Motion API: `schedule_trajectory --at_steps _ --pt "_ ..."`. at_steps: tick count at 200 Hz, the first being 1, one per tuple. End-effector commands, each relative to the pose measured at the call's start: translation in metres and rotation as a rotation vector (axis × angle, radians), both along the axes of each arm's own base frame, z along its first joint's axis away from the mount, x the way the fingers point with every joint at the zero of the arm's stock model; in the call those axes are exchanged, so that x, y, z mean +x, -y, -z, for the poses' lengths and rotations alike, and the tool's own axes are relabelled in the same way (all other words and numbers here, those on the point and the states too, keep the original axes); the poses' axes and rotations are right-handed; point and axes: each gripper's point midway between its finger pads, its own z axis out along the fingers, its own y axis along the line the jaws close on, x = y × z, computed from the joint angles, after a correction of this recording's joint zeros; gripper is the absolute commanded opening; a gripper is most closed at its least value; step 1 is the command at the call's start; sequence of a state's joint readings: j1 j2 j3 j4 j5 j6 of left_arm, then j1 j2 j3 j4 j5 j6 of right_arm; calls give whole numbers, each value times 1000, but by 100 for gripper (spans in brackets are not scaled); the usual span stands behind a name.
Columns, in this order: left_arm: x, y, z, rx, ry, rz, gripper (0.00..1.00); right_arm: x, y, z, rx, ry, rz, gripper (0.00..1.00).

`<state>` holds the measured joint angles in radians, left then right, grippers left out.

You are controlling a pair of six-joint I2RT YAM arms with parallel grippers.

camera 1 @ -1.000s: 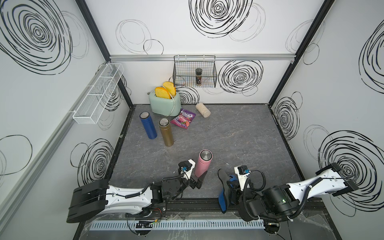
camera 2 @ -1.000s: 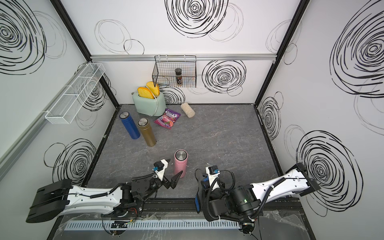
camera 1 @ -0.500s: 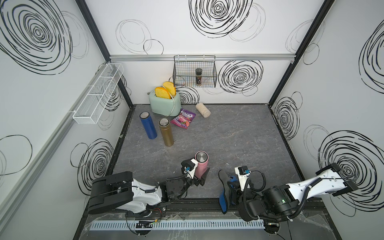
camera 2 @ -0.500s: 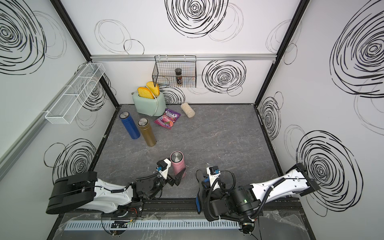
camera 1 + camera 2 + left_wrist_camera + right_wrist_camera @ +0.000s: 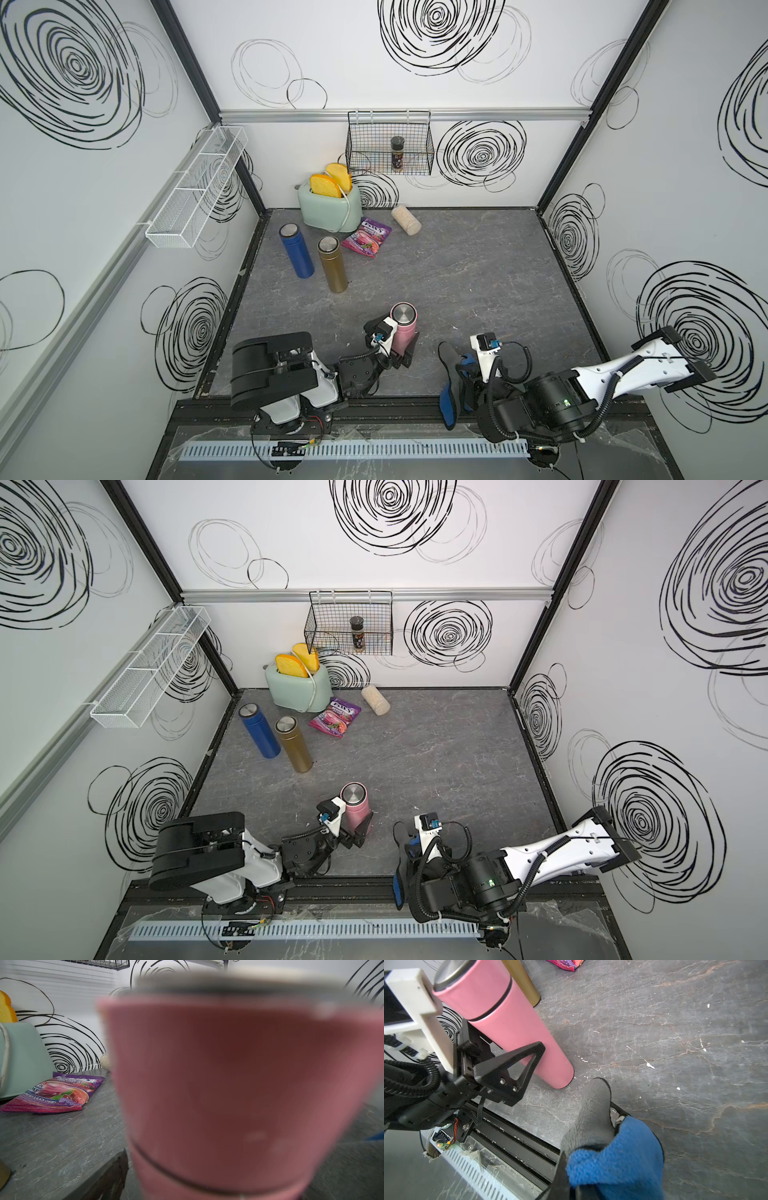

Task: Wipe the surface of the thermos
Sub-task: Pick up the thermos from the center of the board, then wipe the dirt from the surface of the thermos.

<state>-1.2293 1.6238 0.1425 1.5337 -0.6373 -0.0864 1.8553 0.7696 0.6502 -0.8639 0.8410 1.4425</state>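
Observation:
A pink thermos (image 5: 404, 330) (image 5: 355, 808) with a steel lid stands upright near the front of the grey floor. It fills the left wrist view (image 5: 228, 1084) as a blur. My left gripper (image 5: 400, 353) (image 5: 352, 832) is open, its black fingers (image 5: 519, 1064) on either side of the thermos's lower body (image 5: 508, 1028). Whether they touch it I cannot tell. To the right, my right gripper (image 5: 465, 376) (image 5: 571, 1188) is shut on a blue and grey cloth (image 5: 449, 374) (image 5: 400, 854) (image 5: 602, 1136), apart from the thermos.
A blue thermos (image 5: 296, 251) and a gold thermos (image 5: 331, 266) stand at the back left. Behind them are a mint toaster (image 5: 330, 208), a purple snack bag (image 5: 367, 241) and a beige roll (image 5: 406, 220). A wire basket (image 5: 390, 166) hangs on the back wall.
My left arm has pushed forward, so its open fingers now straddle the pink thermos, whose top shifted slightly left. The right arm and cloth have stayed put.

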Motion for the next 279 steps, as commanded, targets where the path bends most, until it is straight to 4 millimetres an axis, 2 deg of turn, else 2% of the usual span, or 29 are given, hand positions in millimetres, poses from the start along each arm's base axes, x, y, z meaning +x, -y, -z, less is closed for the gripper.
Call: schedule_trajectory --at_steps 1,34,59,79,98,127,136,159,175,194,211,225,244,260,279 --pt "4 -2 -37 -180 62 -37 100 2 7 1 10 -17 32 0" --pt "3 7 -36 -159 78 -16 96 3 8 -2 9 -9 33 0" --pt "-1 18 -39 -127 103 12 87 5 7 -12 2 13 32 0" --pt "-3 30 -37 -93 107 51 70 8 7 -25 -13 57 29 0" --pt "-6 35 -38 -77 114 69 43 13 7 -39 -24 111 28 0" --pt "-21 46 -42 -4 157 121 17 19 6 -74 -22 176 18 0" --pt "-28 51 -40 47 159 136 0 21 3 -88 -21 202 9 0" --pt "-52 61 -45 143 165 156 0 28 -8 -128 -38 269 -18 0" --pt "-70 58 -56 165 196 152 0 32 -21 -155 -51 318 -42 0" --pt "-83 53 -67 186 224 142 0 33 -44 -180 -59 369 -85 0" --pt "-91 53 -74 228 242 137 0 29 -67 -194 -59 404 -122 0" --pt "-93 50 -83 235 261 116 0 27 -83 -194 -76 419 -139 0" --pt "-95 46 -96 217 260 110 0 22 -96 -180 -102 405 -152 0" --pt "-94 44 -103 189 217 123 0 15 -96 -161 -119 387 -135 0" --pt "-93 38 -112 132 179 142 0 7 -86 -141 -126 349 -115 0"
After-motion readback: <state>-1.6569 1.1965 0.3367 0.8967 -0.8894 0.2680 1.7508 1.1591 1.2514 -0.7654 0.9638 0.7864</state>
